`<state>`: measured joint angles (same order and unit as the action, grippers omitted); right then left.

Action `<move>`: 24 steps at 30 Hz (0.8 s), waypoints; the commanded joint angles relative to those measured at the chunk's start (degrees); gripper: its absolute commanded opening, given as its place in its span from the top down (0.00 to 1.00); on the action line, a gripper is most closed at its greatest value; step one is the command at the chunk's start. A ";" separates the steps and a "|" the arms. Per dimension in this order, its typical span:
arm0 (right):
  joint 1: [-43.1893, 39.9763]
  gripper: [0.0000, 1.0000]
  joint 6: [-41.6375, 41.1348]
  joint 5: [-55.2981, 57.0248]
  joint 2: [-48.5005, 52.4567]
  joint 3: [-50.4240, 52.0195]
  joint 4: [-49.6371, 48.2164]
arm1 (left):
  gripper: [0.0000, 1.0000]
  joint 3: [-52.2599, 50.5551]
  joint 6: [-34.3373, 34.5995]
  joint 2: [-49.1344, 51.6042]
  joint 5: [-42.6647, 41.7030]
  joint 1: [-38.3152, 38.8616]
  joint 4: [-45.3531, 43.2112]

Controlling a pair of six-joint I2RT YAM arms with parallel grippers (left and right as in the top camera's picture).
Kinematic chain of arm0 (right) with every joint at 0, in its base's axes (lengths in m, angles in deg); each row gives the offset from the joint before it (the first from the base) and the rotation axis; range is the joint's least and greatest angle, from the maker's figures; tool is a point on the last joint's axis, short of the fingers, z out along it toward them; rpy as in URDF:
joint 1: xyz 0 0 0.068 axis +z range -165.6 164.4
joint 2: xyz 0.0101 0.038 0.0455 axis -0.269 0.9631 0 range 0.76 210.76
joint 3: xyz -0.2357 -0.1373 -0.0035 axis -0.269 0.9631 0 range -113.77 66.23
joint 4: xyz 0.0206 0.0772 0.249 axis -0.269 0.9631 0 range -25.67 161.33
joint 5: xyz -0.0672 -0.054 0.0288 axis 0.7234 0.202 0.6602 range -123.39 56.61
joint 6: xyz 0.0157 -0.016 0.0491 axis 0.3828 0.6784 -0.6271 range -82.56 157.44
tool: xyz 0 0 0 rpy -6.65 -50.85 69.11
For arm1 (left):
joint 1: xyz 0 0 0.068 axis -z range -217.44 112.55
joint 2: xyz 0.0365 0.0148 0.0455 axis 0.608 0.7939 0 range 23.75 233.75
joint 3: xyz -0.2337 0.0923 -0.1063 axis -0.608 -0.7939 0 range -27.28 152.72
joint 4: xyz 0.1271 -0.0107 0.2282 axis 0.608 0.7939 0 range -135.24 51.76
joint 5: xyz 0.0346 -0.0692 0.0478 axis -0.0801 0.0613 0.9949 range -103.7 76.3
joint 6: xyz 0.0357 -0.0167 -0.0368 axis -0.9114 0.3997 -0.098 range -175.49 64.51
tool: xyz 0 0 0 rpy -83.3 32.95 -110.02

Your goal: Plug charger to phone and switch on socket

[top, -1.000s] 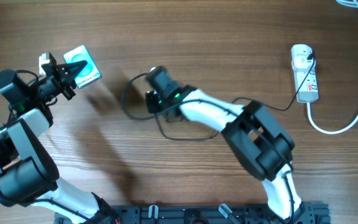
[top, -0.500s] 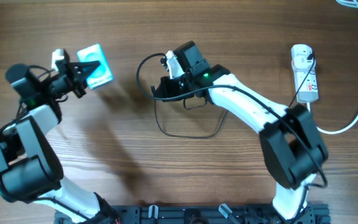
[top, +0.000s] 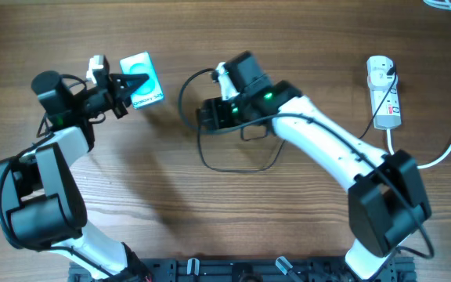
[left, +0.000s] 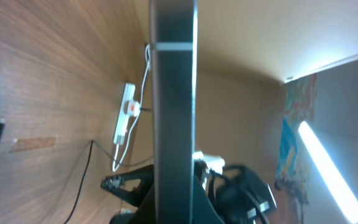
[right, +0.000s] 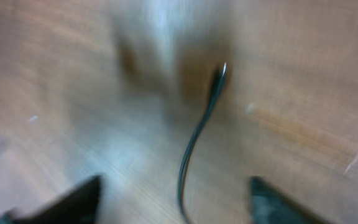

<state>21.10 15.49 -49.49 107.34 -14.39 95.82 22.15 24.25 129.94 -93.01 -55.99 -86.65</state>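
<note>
Right wrist view, badly blurred, puts your right gripper (right: 174,183) low over the wooden table (right: 303,93). Its two fingers (right: 82,198) are spread wide with nothing clamped. The charger (right: 197,130) runs as a thin black line up between them and ends in its small connector tip (right: 220,70) just ahead. In the left wrist view the phone (left: 174,93) is seen edge-on, a dark upright slab filling the middle of the frame. From overhead, your left gripper (top: 124,88) is closed on one long side of that phone, teal screen facing up, at the left of the table. Mid-table, the charger's slack lies in a loose loop around and below your right gripper, and the cable trails off to the right. Farthest out, at the right edge, the socket (top: 384,94) lies flat, well apart from both grippers. The charger's black plug (top: 395,75) sits at its rounded end, and a white lead (top: 437,159) curves away.
</note>
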 commanded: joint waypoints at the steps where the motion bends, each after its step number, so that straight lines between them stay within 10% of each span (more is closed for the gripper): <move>1: 7.10 0.05 3.65 17.92 2.40 0.48 -3.80 | 0.96 1.22 -1.53 0.33 0.13 -3.76 -0.42; 24: 8.66 0.31 -0.35 27.69 18.51 -1.40 -18.08 | 0.96 1.22 -1.57 0.33 -4.92 -14.69 -1.31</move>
<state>30.31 16.23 -23.66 123.74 -14.42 79.03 22.15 24.23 129.94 -96.11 -70.46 -87.04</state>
